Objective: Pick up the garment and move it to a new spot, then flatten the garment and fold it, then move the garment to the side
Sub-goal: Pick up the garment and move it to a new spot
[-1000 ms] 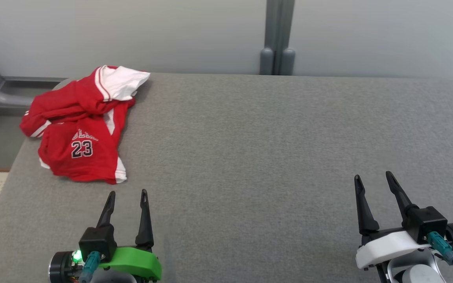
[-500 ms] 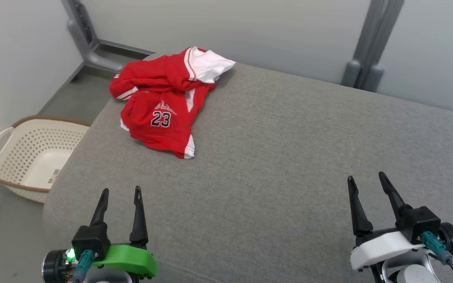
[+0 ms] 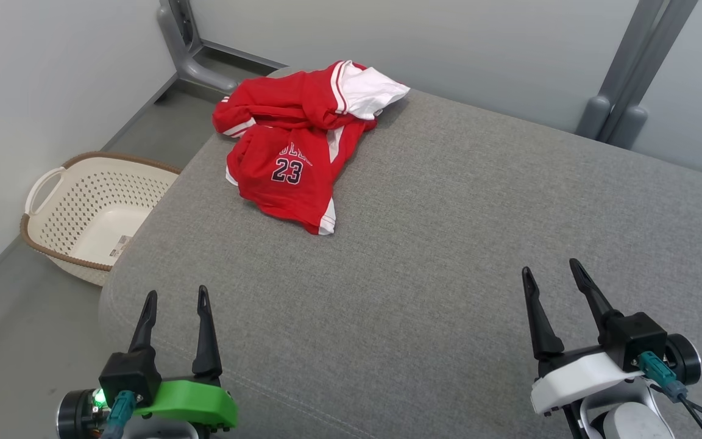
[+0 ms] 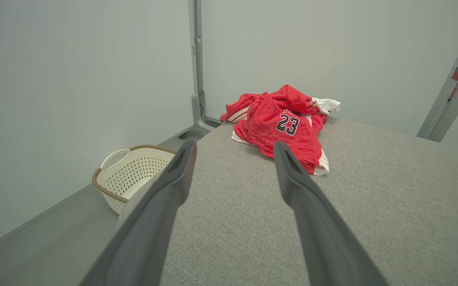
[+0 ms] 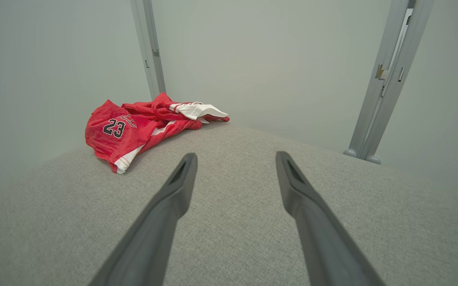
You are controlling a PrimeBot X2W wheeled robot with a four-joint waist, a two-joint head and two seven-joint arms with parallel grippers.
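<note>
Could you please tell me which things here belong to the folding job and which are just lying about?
Part of the job: red number 23 jersey, crumpled at the far left corner; grey padded surface; left gripper and right gripper, both open and empty.
Just lying about: cream laundry basket on the floor; grey metal posts.

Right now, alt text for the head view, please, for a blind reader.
A crumpled red-and-white jersey numbered 23 lies at the far left corner of a grey fabric surface. The left gripper and right gripper are open and empty near the front; a cream perforated basket sits on the floor, left.
</note>
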